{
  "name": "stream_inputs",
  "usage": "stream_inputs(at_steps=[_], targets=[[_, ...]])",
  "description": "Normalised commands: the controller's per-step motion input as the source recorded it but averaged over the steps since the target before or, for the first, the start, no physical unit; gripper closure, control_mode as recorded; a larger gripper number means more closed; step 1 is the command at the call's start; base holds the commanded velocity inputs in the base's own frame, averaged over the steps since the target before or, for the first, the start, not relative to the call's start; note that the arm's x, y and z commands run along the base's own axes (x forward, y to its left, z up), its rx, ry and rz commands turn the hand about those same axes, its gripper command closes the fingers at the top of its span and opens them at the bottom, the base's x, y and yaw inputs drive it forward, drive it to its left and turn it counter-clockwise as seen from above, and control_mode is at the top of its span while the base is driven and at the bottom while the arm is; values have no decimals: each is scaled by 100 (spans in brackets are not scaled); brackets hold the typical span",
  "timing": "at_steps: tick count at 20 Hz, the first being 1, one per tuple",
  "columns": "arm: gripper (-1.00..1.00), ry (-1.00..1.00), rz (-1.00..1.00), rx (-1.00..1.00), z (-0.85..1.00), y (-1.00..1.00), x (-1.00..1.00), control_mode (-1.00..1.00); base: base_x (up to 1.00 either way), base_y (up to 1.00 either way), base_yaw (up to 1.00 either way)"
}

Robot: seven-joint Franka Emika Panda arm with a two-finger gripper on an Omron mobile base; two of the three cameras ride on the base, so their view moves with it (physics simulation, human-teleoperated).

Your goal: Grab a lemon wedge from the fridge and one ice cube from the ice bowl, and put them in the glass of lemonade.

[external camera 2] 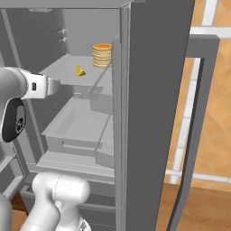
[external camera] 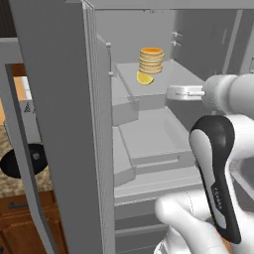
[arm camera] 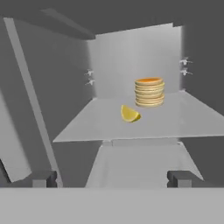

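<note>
Your gripper [arm camera: 112, 178] is spread wide, holding nothing, outside the open fridge [external camera: 59, 124]. The lemon wedge [arm camera: 130, 114] lies mid-shelf [arm camera: 87, 127], just beside the pancakes [arm camera: 149, 92] further back.

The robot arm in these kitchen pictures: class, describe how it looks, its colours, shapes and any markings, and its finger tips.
The arm is built of smooth, rounded glossy white shells with a long dark oval joint cover bearing small pale lettering, too small to read. Near the wrist sits a grey-white cylinder with tiny dark marks. The gripper ends in two small, dark grey, blocky finger tips. No loose cables show.
</note>
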Motion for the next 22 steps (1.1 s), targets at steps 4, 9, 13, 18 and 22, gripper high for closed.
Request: stream_inputs(at_steps=[4, 9, 13, 18, 22], targets=[[-100, 33, 1, -15, 53, 17, 91, -100, 0, 0, 0], [-100, 21, 4, -10, 4, -17, 88, -100, 0, 0, 0], [-100, 0, 9, 0, -51, -2, 59, -100, 0, 0, 0], [-100, 1, 13, -4, -70, 0, 74, -100, 0, 0, 0], [-100, 17, 13, -11, -6, -11, 86, -100, 0, 0, 0]])
